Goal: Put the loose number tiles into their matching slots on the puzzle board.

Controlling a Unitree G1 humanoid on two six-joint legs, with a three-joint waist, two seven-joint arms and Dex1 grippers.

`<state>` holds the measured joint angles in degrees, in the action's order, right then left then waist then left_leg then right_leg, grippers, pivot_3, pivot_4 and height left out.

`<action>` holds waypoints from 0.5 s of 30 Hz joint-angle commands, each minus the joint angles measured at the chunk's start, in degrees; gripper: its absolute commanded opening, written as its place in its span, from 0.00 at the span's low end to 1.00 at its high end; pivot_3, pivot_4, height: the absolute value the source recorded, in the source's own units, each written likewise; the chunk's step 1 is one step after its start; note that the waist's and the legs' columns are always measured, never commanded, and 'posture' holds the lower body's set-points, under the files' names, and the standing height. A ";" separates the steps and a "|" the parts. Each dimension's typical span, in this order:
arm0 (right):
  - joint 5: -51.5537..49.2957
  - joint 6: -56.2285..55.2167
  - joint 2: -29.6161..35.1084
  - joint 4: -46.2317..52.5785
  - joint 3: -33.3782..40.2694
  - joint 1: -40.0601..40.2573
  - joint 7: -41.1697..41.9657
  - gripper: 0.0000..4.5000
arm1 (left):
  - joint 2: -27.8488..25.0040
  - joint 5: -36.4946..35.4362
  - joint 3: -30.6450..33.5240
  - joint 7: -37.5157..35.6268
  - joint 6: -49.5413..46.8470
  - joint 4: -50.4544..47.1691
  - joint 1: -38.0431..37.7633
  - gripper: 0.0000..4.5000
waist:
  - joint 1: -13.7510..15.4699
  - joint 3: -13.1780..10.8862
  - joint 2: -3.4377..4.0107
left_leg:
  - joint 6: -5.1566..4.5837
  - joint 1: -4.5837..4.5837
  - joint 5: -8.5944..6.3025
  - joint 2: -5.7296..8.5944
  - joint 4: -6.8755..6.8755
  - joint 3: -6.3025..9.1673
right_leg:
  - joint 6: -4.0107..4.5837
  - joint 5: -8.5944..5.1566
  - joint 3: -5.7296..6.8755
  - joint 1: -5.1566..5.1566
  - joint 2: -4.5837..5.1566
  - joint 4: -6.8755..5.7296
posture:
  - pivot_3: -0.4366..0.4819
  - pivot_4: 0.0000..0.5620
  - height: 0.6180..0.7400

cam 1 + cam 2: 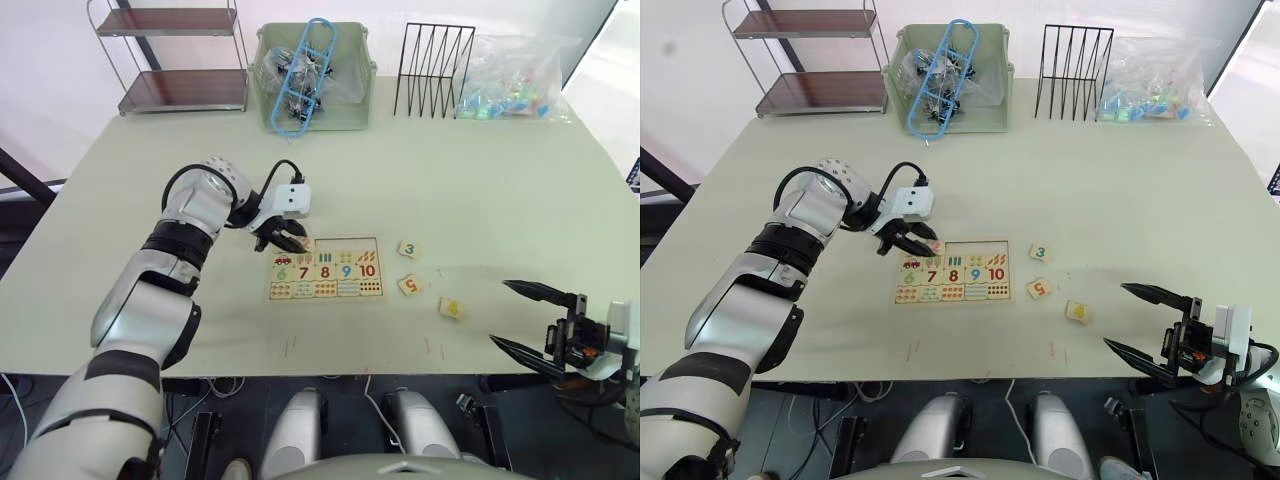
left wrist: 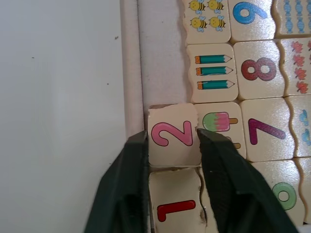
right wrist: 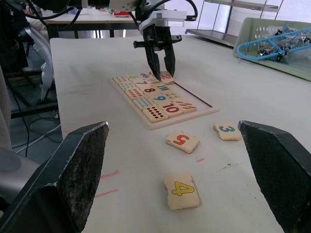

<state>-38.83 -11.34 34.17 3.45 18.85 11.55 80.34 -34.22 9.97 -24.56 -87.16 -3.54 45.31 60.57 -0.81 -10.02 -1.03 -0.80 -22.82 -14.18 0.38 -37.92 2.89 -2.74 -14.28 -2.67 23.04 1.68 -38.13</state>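
Left gripper [image 2: 172, 145]: fingers [image 2: 127, 165] closed on the 2 tile [image 2: 172, 134], one finger against each side edge, the pink digit showing between them; the tile sits in the top row of the puzzle board [image 1: 325, 268], at the board's 10 o'clock corner, and whether it lies fully down in its slot cannot be told. Directly beside it in the same row lies the 1 tile [image 2: 176, 209], red digit up, in the end slot; the rest of the top row [image 2: 163, 53] beyond the 2 tile is bare wood. The rows next to it carry picture tiles and the digits 6 to 10.

Right gripper [image 1: 530, 318]: fingers spread wide, holding nothing, hovering off the table's near edge at about 4 o'clock from the board.

Loose tiles on the table [image 1: 470, 190], all at 3 to 4 o'clock from the board and clear of it: the 3 tile [image 1: 408, 249] farthest back; the 5 tile [image 1: 409, 285] just nearer; the 4 tile [image 1: 451, 309] nearest the right gripper, not touched by it.
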 commanded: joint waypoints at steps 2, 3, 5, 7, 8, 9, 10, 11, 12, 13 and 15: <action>-0.22 -0.28 0.06 1.33 0.38 -0.01 -0.16 1.00 | 0.00 -0.05 0.89 -0.93 -0.45 -0.80 1.07 0.91 | 0.00 0.00 0.00 | 0.00 -0.01 0.00 0.00 -0.02 0.01 | 0.00 0.00 0.00 0.00 0.00 -0.01 | 0.48 0.27 1.00; -0.15 -0.30 0.08 1.27 0.34 -0.05 -0.14 1.00 | -0.13 -0.11 0.96 -1.19 -0.47 -0.76 1.24 0.98 | -0.01 0.00 0.00 | 0.00 -0.02 0.00 0.00 -0.03 0.00 | 0.00 0.00 0.01 0.00 0.00 -0.01 | 0.48 0.27 1.00; 0.01 -0.35 0.12 1.11 0.27 -0.16 -0.08 1.00 | -0.41 -0.36 1.23 -1.85 -0.75 -0.69 1.71 0.98 | -0.02 0.00 0.00 | 0.00 -0.02 0.00 0.00 -0.04 0.01 | 0.00 0.00 0.01 0.00 -0.01 -0.02 | 0.48 0.27 1.00; 0.10 -0.36 0.10 1.01 0.23 -0.26 -0.07 1.00 | -0.70 -0.63 1.57 -2.51 -1.05 -0.60 2.26 0.98 | -0.02 0.00 0.00 | 0.00 -0.03 0.00 0.00 -0.05 0.01 | 0.00 0.00 0.02 0.00 -0.01 -0.02 | 0.48 0.27 1.00; 0.12 -0.37 0.07 1.04 0.21 -0.24 -0.06 1.00 | -0.86 -0.83 1.82 -2.81 -1.23 -0.57 2.50 0.98 | -0.01 0.00 0.00 | 0.00 -0.04 0.00 0.00 -0.06 0.01 | 0.00 0.00 0.03 0.00 -0.01 -0.03 | 0.48 0.27 1.00; 0.11 -0.41 0.03 1.10 0.20 -0.18 -0.06 1.00 | -1.00 -1.08 2.12 -3.01 -1.35 -0.49 2.72 0.98 | -0.01 0.00 0.00 | 0.00 -0.05 0.00 0.00 -0.07 0.01 | 0.00 0.00 0.04 0.00 -0.01 -0.03 | 0.48 0.27 1.00; 0.10 -0.42 -0.01 1.14 0.19 -0.13 -0.06 1.00 | -1.09 -1.36 2.46 -3.11 -1.43 -0.32 2.97 0.98 | 0.00 0.00 0.00 | 0.00 -0.07 0.00 0.00 -0.08 0.02 | 0.00 0.00 0.05 0.00 -0.01 -0.03 | 0.48 0.27 1.00; 0.08 -0.44 -0.02 1.16 0.19 -0.09 -0.06 1.00 | -1.11 -1.70 2.90 -3.10 -1.42 -0.09 3.22 0.98 | 0.00 0.00 0.00 | 0.00 -0.07 0.00 0.00 -0.10 0.02 | 0.00 0.00 0.05 0.00 -0.01 -0.03 | 0.48 0.27 1.00; 0.04 -0.46 -0.05 1.23 0.21 0.01 -0.05 1.00 | -1.15 -2.09 3.40 -3.17 -1.34 0.10 3.43 0.98 | 0.00 0.00 0.00 | 0.00 -0.08 0.00 0.00 -0.11 0.03 | 0.00 0.00 0.06 0.00 -0.01 -0.03 | 0.48 0.27 1.00; 0.03 -0.46 -0.06 1.26 0.23 0.07 -0.04 1.00 | -1.20 -2.39 3.87 -3.23 -1.09 0.32 3.57 0.98 | 0.00 0.00 0.00 | 0.00 -0.09 0.00 0.00 -0.11 0.03 | 0.00 0.00 0.06 0.00 -0.01 -0.03 | 0.48 0.27 1.00; -0.01 -0.49 -0.10 1.24 0.33 0.24 -0.01 1.00 | -1.43 -3.09 4.84 -3.15 -0.06 0.61 3.45 0.98 | -0.01 0.00 0.00 | 0.00 -0.09 0.00 0.00 -0.13 0.04 | 0.00 0.00 0.07 0.00 -0.01 -0.03 | 0.48 0.27 1.00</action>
<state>-38.40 -11.36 34.02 3.45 18.54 11.43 80.36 -34.76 8.47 -21.77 -89.53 -4.52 45.78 62.90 -0.81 -10.02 -1.03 -0.80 -22.91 -14.18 0.38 -38.04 2.92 -2.74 -14.28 -2.60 23.04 1.67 -38.16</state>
